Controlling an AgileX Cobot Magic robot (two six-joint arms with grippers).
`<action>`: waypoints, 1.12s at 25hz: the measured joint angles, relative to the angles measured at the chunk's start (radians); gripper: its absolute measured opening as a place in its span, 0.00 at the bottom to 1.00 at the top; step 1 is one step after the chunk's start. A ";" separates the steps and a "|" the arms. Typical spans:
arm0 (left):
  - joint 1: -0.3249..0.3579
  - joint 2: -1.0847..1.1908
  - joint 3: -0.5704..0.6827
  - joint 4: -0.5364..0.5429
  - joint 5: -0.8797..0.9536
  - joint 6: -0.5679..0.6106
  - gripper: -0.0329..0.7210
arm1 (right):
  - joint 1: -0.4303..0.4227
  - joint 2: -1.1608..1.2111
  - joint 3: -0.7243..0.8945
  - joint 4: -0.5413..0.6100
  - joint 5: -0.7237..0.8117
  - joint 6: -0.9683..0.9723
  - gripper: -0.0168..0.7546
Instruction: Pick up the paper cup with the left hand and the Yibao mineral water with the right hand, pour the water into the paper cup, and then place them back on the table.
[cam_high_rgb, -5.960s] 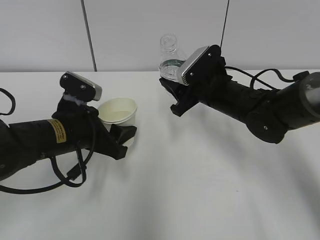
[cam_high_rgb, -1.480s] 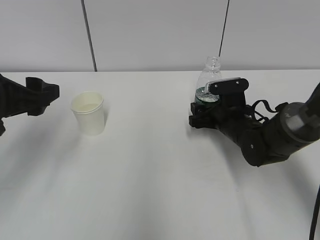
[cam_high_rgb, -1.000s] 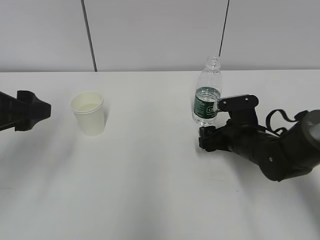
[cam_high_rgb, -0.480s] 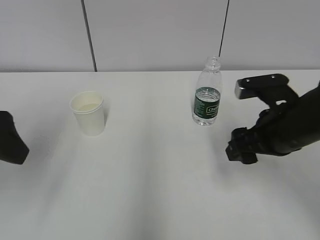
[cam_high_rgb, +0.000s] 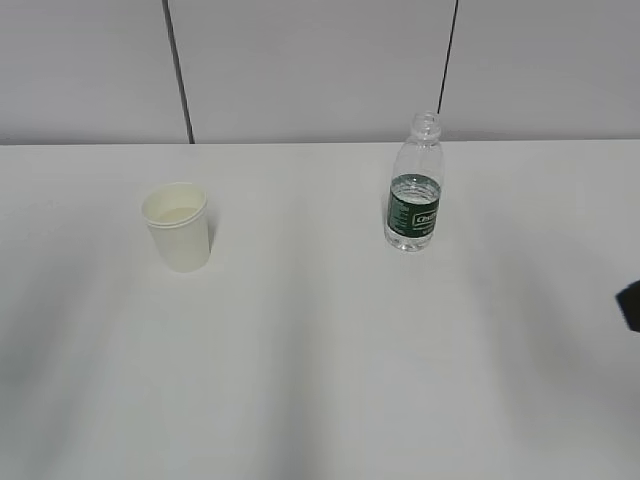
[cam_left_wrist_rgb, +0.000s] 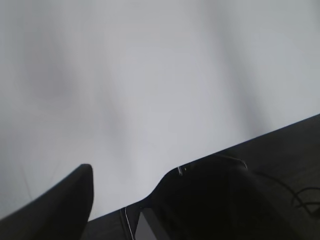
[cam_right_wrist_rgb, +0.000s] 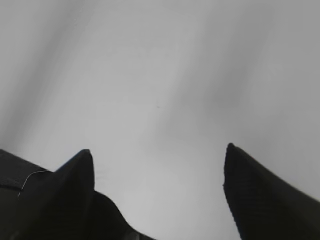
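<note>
The paper cup (cam_high_rgb: 177, 228) stands upright on the white table (cam_high_rgb: 320, 380) at the left, with nothing holding it. The Yibao mineral water (cam_high_rgb: 414, 190) stands upright at centre right, uncapped, green label facing me, also free. The left hand is out of the exterior view; in the left wrist view my left gripper (cam_left_wrist_rgb: 134, 170) is open and empty over bare tabletop. Only a black sliver of the right hand (cam_high_rgb: 632, 305) shows at the right edge. In the right wrist view my right gripper (cam_right_wrist_rgb: 157, 150) is open and empty over bare tabletop.
A grey wall with two dark vertical seams (cam_high_rgb: 178, 70) runs behind the table. In the left wrist view the table's edge and dark floor (cam_left_wrist_rgb: 295, 150) show at the lower right.
Both grippers let go of the cup and bottle and drew back. The left arm left the exterior view on the left; the right arm withdrew to the right edge. Cup and bottle stay standing.
</note>
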 joint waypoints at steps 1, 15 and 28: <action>0.000 -0.038 0.000 0.000 0.000 0.000 0.71 | 0.000 -0.053 0.000 -0.006 0.033 0.001 0.79; 0.000 -0.495 0.210 -0.006 0.001 0.000 0.71 | 0.000 -0.625 0.142 -0.075 0.257 0.085 0.79; 0.000 -0.572 0.369 0.012 -0.107 0.000 0.62 | 0.000 -0.820 0.312 -0.082 0.209 0.110 0.79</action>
